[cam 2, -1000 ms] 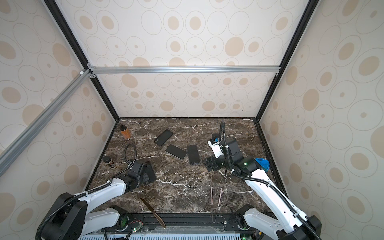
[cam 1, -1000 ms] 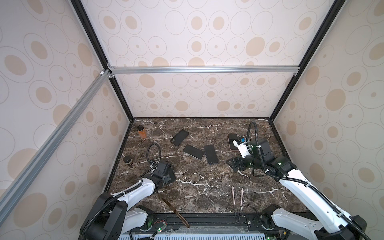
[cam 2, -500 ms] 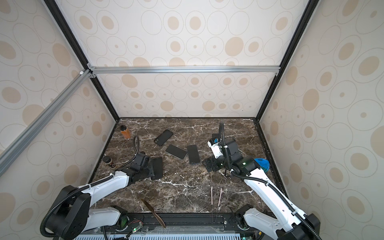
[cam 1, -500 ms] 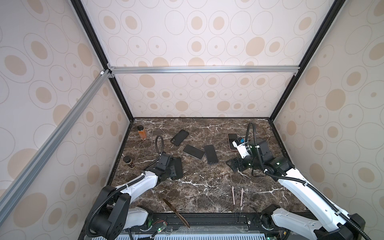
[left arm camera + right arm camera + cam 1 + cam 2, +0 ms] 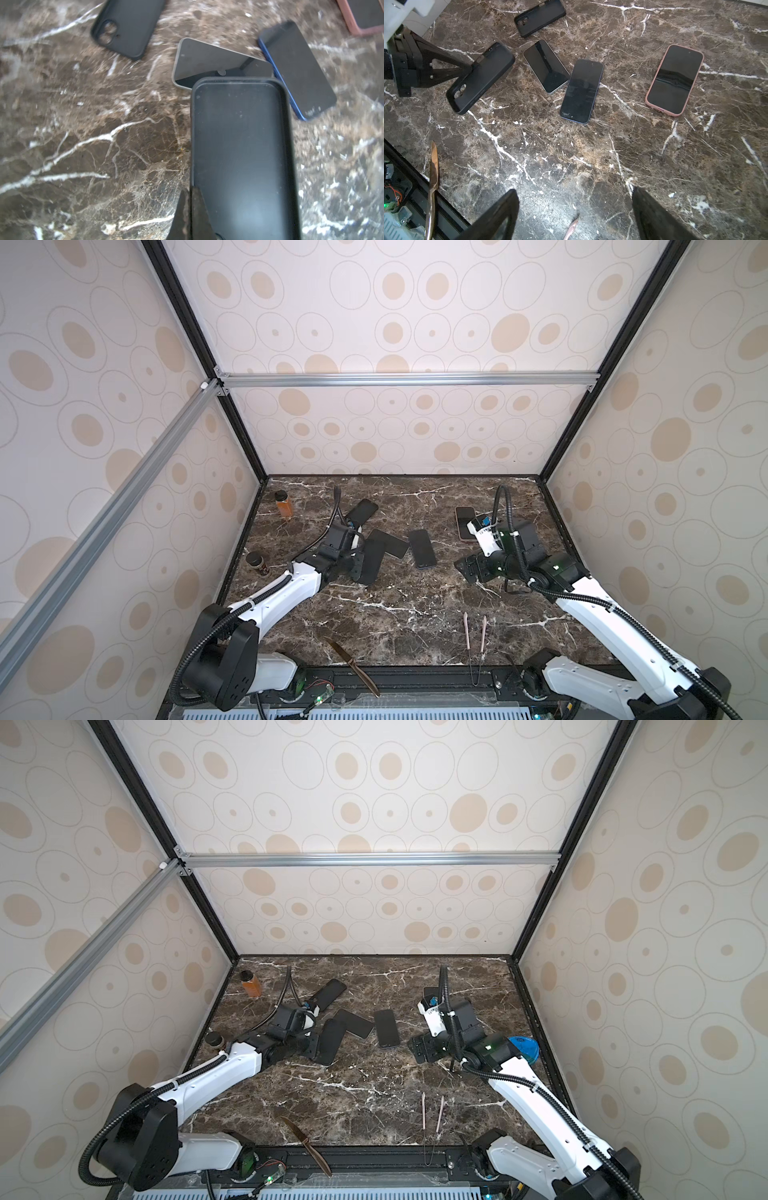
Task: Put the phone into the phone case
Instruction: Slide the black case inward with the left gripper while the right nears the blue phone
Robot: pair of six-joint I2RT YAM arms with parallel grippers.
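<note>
On the marble table (image 5: 395, 614), in both top views, the left gripper (image 5: 358, 568) pinches a black phone case (image 5: 372, 559) just beside a grey-edged phone (image 5: 388, 543). The right gripper (image 5: 467, 570) hangs wide open, well apart, holding nothing. In the left wrist view, the case hides one end of that phone; a blue phone (image 5: 297, 70) lies near. In the right wrist view, the case is tilted.

Brown marble worktop (image 5: 419, 626), white-veined. Orange-filled bottle (image 5: 284, 506), upright, far left corner. Dark-capped jar (image 5: 257, 563), upright, left edge. Bronze-coloured knife (image 5: 351, 664), lying diagonally over the near edge. Pink tongs (image 5: 467, 630), flat near front edge, right of knife. Blue disc (image 5: 523, 1046), right edge, partly hidden.
</note>
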